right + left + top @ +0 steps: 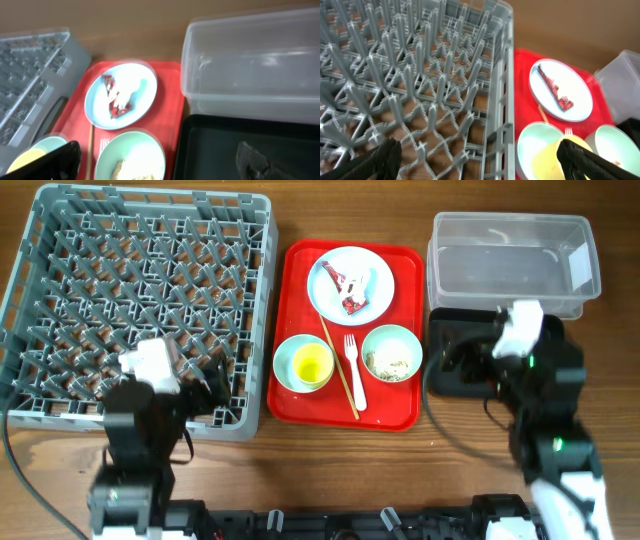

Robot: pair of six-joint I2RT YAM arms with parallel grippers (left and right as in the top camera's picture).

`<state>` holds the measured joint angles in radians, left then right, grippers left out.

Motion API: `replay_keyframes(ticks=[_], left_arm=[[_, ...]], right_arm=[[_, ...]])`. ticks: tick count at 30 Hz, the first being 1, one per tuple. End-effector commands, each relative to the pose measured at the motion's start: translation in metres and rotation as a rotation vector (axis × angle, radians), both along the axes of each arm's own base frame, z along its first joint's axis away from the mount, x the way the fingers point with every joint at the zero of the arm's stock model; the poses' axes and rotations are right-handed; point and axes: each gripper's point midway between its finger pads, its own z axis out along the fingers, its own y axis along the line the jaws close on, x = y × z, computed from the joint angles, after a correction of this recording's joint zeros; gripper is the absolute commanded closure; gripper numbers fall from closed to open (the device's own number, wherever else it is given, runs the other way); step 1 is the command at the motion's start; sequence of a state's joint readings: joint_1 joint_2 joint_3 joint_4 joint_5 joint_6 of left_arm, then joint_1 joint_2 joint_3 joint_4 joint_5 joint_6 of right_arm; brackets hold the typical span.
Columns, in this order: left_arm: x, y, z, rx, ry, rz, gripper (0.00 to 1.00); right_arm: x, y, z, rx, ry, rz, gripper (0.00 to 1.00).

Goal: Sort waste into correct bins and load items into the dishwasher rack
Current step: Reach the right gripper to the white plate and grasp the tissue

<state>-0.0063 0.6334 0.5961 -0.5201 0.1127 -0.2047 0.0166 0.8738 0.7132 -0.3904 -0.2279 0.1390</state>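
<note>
Left claw [477, 152]: fingers spread wide, nothing held. It hangs over the near right corner of the large square grey plastic rack [256, 310] with lattice walls and upright pegs.

Right claw [155, 162]: fingers also wide apart, nothing between them, well above the shallow black rectangular tray [210, 145] on the right of the wooden worktop [330, 470].

Between rack and black tray: flat red tray [300, 290].
- Near left on it: pale mint bowl [282, 360], small yellow cup [312, 364] sitting inside.
- Near right: second pale mint bowl [400, 335], beige crumbly leftovers [390, 363] in its bottom.
- White fork [354, 370] lies between the bowls, tines pointing away from the robot.
- Thin wooden chopsticks [338, 365] lie just left of the fork, slanting back toward the plate.

Further back on the red tray: round pale-blue plate [378, 280] carrying small red-and-white wrappers [352, 304], something white crumpled among them.

Farthest right: clear plastic rectangular tub [515, 255], directly behind the black tray.
</note>
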Motion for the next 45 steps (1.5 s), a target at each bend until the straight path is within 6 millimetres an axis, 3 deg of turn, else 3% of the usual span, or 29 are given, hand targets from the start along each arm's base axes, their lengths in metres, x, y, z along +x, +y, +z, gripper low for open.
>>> replay_keyframes(ticks=[1, 5, 9, 13, 18, 22, 26, 32, 35, 37, 40, 45], left_arm=[[0.009, 0.003, 0.009, -0.001, 0.131, 0.017, 0.0], [0.012, 0.003, 0.007, 0.0, 0.25, 0.017, 0.0], [0.016, 0.003, 0.006, 0.0, 0.273, 0.017, 0.0], [0.016, 0.002, 0.006, -0.004, 0.275, 0.019, 0.0], [0.017, 0.002, 0.006, -0.004, 0.273, 0.019, 0.0], [0.019, 0.002, 0.008, -0.004, 0.261, 0.019, 0.0], [0.021, 0.002, 0.01, -0.004, 0.251, 0.019, 0.0], [0.02, 0.002, 0.01, -0.004, 0.252, 0.019, 0.0], [0.02, 0.003, 0.01, -0.003, 0.252, 0.019, 0.0], [0.02, 0.003, 0.01, -0.003, 0.252, 0.019, 0.0], [0.02, 0.003, 0.01, -0.003, 0.252, 0.019, 0.0], [0.02, 0.003, 0.01, -0.003, 0.252, 0.019, 0.0]], right_arm=[[0.016, 0.016, 0.015, -0.002, 0.11, 0.111, 0.0], [0.031, 0.015, 0.02, -0.054, 0.218, 0.145, 0.0], [0.037, 0.022, 0.02, 0.06, 0.283, 0.111, 0.0], [0.04, 0.04, 0.033, 0.1, 0.217, 0.225, 0.0], [0.051, 0.036, 0.035, 0.075, 0.207, 0.163, 0.0], [0.063, 0.049, 0.046, 0.014, 0.224, 0.163, 0.0], [0.092, 0.067, 0.063, -0.084, 0.231, 0.168, 0.0], [0.156, 0.103, 0.073, -0.174, 0.167, 0.208, 0.0], [0.178, 0.12, 0.05, -0.185, 0.173, 0.218, 0.0], [0.187, 0.128, 0.02, -0.182, 0.227, 0.198, 0.0], [0.195, 0.132, -0.027, -0.182, 0.328, 0.149, 0.0], [0.198, 0.143, -0.087, -0.153, 0.453, 0.109, 0.0]])
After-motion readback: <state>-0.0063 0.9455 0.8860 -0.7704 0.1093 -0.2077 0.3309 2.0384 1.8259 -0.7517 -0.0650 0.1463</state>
